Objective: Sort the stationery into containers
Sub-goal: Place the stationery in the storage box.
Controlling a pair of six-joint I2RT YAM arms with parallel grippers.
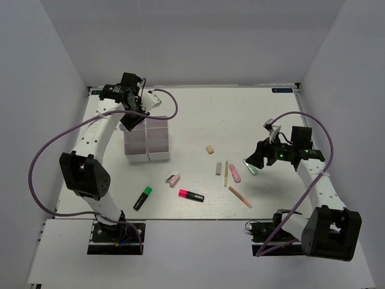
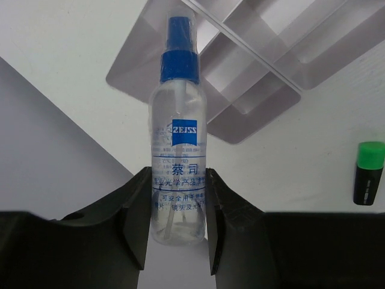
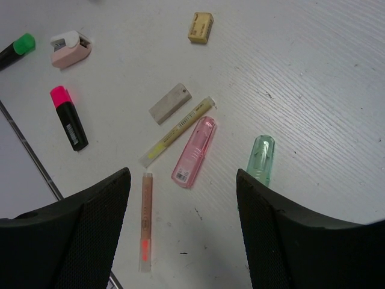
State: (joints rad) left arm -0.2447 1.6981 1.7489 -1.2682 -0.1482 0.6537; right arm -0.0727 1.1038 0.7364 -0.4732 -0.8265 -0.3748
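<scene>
My left gripper (image 2: 178, 183) is shut on a clear bottle (image 2: 178, 138) with a blue cap. It holds the bottle above the white divided container (image 2: 240, 72), and from above the gripper (image 1: 133, 117) hangs over the container's (image 1: 157, 141) far left corner. My right gripper (image 3: 181, 180) is open and empty, hovering (image 1: 251, 159) over loose stationery. Below it lie a pinkish pencil (image 3: 146, 220), a pink case (image 3: 194, 151), a green case (image 3: 261, 159), a yellowish pencil (image 3: 177, 131) and a grey eraser (image 3: 170, 103).
Further left on the table lie a beige eraser (image 1: 210, 149), a pink pencil sharpener (image 1: 174, 179), a pink highlighter (image 1: 190, 195) and a green highlighter (image 1: 142, 197). White walls enclose the table on three sides.
</scene>
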